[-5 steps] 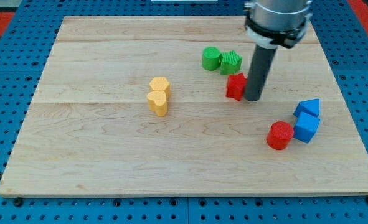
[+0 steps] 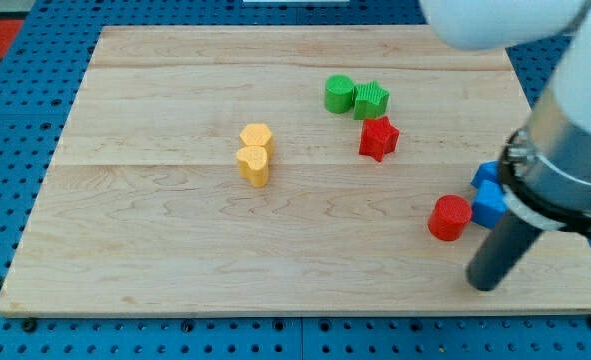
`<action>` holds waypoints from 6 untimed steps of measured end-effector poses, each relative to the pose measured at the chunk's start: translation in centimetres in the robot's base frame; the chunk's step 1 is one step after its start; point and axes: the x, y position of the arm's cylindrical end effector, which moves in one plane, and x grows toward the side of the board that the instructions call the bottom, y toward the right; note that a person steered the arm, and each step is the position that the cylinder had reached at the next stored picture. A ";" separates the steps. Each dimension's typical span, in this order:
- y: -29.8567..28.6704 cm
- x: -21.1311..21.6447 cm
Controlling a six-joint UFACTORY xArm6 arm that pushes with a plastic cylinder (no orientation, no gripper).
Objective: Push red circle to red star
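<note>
The pale wooden table (image 2: 175,250) sits on a blue pegboard. The arm's dark rod, which has no end effector to open or close, rests my tip (image 2: 485,285) just below and right of the red circle block (image 2: 449,217). That circle lies well apart from the red star block (image 2: 378,137), beside two partly hidden blue blocks (image 2: 487,204).

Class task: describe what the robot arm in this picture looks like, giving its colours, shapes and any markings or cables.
The arm has a smooth white rounded shell. Below it sits a grey metal collar edged with a black ring. From that a straight, dark, round rod runs down to my tip. No cables, markings or jaws show.
</note>
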 end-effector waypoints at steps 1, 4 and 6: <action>-0.1 -2.2; -3.4 -11.6; 0.5 -12.5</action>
